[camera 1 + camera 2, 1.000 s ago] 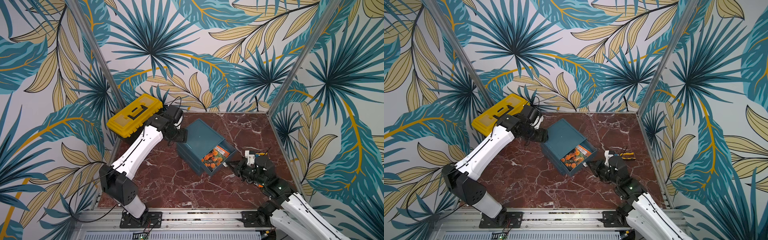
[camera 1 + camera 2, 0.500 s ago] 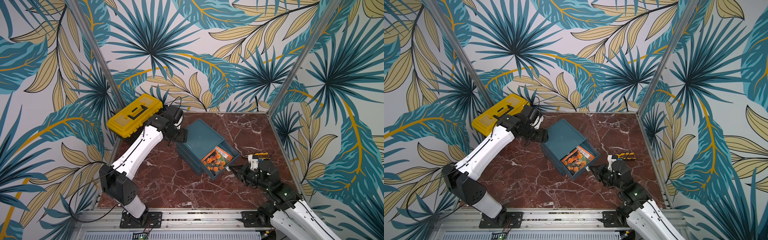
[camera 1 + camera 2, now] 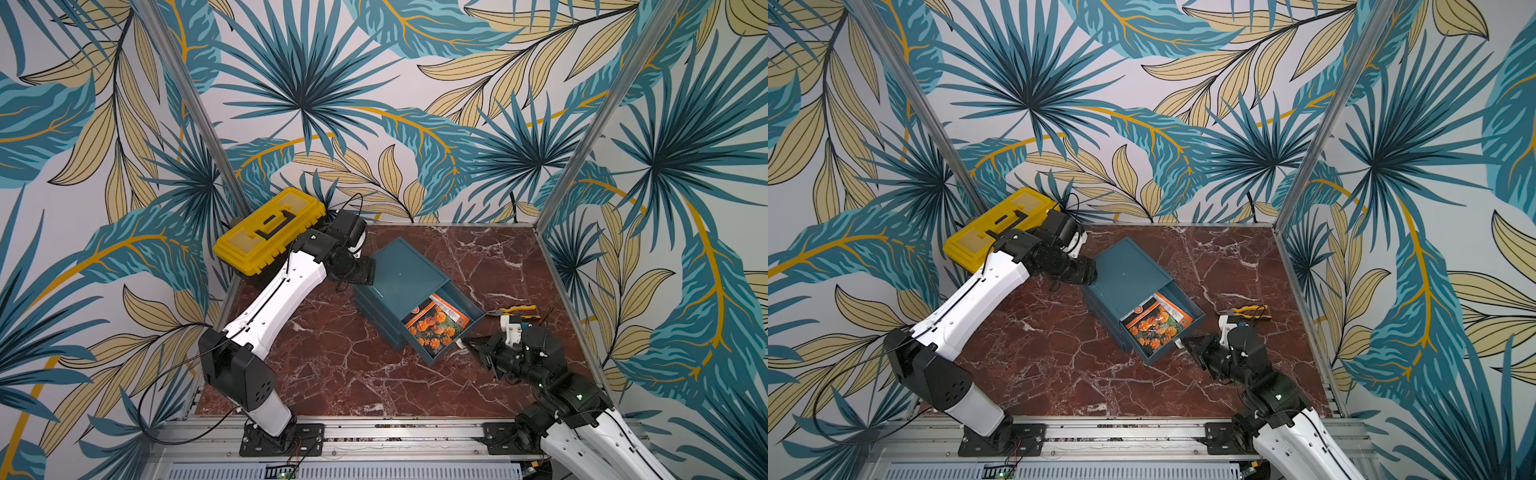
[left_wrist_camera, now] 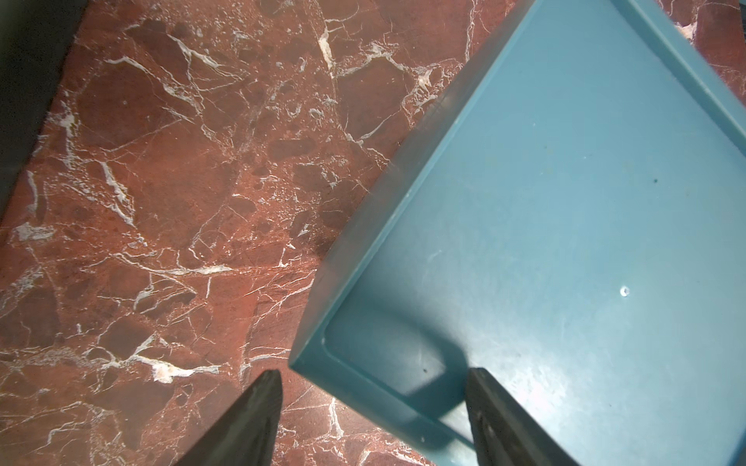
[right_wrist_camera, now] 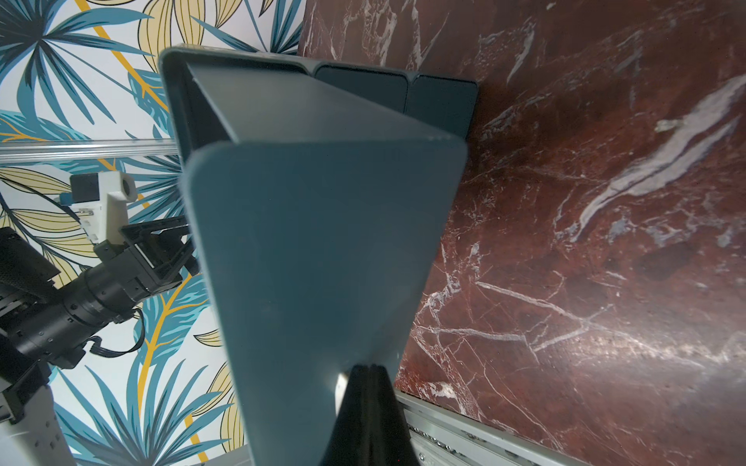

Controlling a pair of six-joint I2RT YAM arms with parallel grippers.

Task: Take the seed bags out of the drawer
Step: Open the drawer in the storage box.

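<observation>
The seed bags (image 3: 436,328) lie in the open drawer (image 3: 467,300), mid-bench (image 3: 332,353). The right gripper (image 3: 466,345) is closed on the drawer's front. The left gripper (image 4: 373,372), jaws open, straddles the cabinet's (image 3: 399,274) far corner. The pull is best made straight and level, the cabinet braced, until the bags are fully exposed.

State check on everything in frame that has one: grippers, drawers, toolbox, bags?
left gripper: open, straddling the cabinet's back corner.
right gripper: shut on drawer, at its front.
drawer: top one, pulled partway out.
lower drawers: shut.
seed bags: in the drawer, none out yet.
toolbox: lid closed.
pliers: lying loose on the table.
</observation>
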